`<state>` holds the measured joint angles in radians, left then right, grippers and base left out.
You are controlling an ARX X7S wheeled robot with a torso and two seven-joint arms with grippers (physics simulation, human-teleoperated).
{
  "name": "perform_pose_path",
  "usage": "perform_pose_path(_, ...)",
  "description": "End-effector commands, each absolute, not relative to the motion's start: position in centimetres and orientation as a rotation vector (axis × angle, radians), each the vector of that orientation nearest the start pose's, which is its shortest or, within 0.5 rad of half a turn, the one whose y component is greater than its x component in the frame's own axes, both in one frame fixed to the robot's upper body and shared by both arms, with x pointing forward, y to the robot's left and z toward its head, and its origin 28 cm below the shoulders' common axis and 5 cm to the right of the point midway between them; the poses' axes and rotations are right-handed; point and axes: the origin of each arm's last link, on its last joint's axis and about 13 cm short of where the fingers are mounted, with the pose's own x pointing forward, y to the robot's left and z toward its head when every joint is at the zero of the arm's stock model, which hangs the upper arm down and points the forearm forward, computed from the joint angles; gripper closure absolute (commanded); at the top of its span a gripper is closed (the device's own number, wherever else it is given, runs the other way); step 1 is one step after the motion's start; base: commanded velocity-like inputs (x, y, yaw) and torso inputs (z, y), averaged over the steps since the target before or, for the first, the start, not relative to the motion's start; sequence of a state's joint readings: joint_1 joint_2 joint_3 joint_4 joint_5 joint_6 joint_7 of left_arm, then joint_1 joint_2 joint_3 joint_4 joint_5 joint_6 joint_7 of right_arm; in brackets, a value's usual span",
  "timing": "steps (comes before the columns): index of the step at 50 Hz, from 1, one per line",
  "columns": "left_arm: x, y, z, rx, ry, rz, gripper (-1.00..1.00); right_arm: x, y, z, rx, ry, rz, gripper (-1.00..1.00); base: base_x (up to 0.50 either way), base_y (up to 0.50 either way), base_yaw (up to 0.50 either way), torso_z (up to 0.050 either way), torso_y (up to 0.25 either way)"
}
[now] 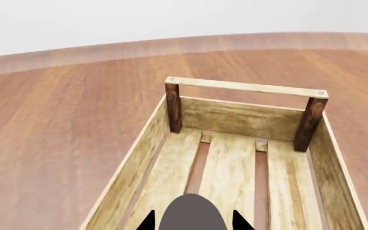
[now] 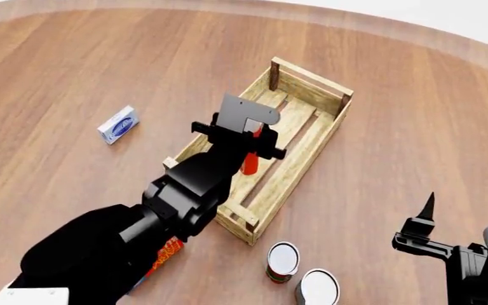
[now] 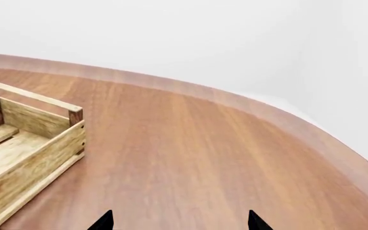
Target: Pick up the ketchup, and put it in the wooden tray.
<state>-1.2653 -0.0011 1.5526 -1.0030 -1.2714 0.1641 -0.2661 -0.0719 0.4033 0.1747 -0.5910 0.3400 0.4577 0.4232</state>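
From the head, the left claw (image 2: 251, 149) is closed on the ketchup (image 2: 250, 162) over the wooden tray (image 2: 316, 149); the right claw (image 2: 467, 219) is open (holding nothing). The left wrist sees the bottle's cap (image 1: 192, 214) above the slats. The right wrist sees the tray's corner

black, blocky two-armed robot

the left arm (image 2: 185, 190) is glossy black with faceted, angular segments, topped near its wrist by a flat grey plate (image 2: 248, 114); a white patch shows at its base. the right gripper (image 2: 469, 219) is matte black, with two pointed fingers (image 2: 427, 207) like narrow triangles on a boxy block.
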Motion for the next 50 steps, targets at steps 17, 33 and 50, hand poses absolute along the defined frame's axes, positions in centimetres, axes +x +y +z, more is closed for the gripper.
perform_pose_path(17, 39.56, 10.58, 14.02, 0.127, 0.041, -0.349, 1.0, 18.34, -18.07, 11.46, -0.098, -0.094, -0.4, -1.0, 0.0, 0.0, 0.0, 0.0, 0.0)
perform_pose_path(33, 39.45, 10.56, 13.75, 0.138, 0.049, -0.354, 1.0, 18.33, -18.06, 11.46, -0.097, -0.091, -0.405, -1.0, 0.0, 0.0, 0.0, 0.0, 0.0)
perform_pose_path(50, 39.45, 10.56, 13.76, 0.142, 0.05, -0.356, -1.0, 18.34, -18.07, 11.46, -0.099, -0.094, -0.405, -1.0, 0.0, 0.0, 0.0, 0.0, 0.0)
